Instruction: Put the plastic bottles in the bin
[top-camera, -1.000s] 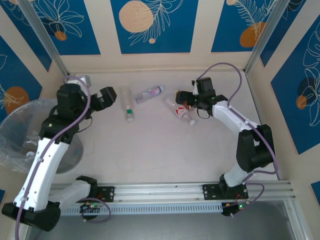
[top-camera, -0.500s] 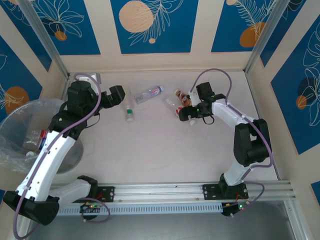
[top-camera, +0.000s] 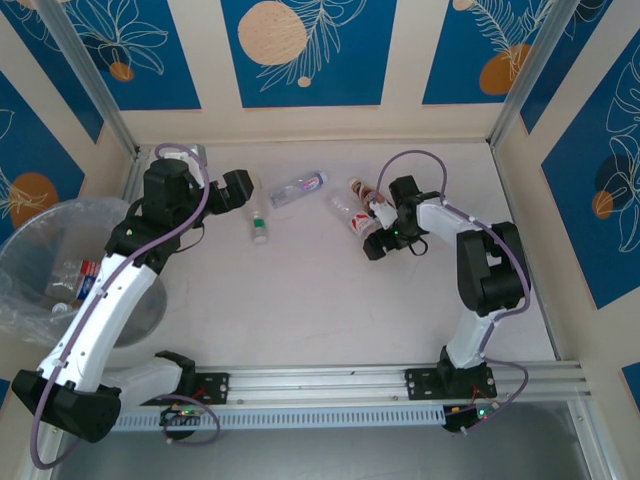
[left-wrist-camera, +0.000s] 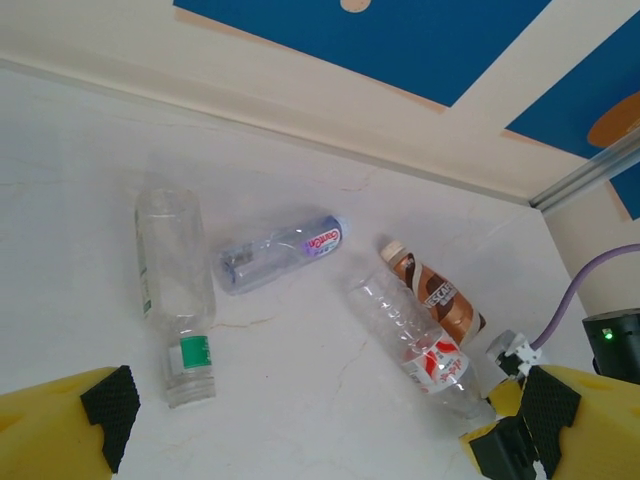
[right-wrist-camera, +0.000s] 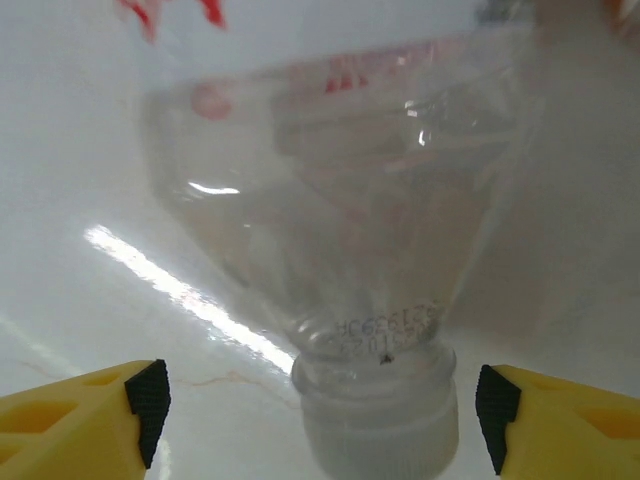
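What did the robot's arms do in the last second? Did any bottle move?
The right gripper swung nearer, from above the brown bottle to the red-labelled bottle, and now sits open, straddling its cap. The left gripper, open, slid right toward the green-labelled bottle. Nothing was grabbed, and no bottle moved.

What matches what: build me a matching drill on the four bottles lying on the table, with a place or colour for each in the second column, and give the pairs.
Things
1. green-banded bottle
2. bluish bottle
3. brown bottle
4. red-labelled bottle

Places
A. white cap between the fingers of the open right pincer
B. cream cap, beside the red-labelled one
C. nearest the open left pincer
D. between the green-banded and brown bottles

Pairs: 1-C, 2-D, 3-B, 4-A
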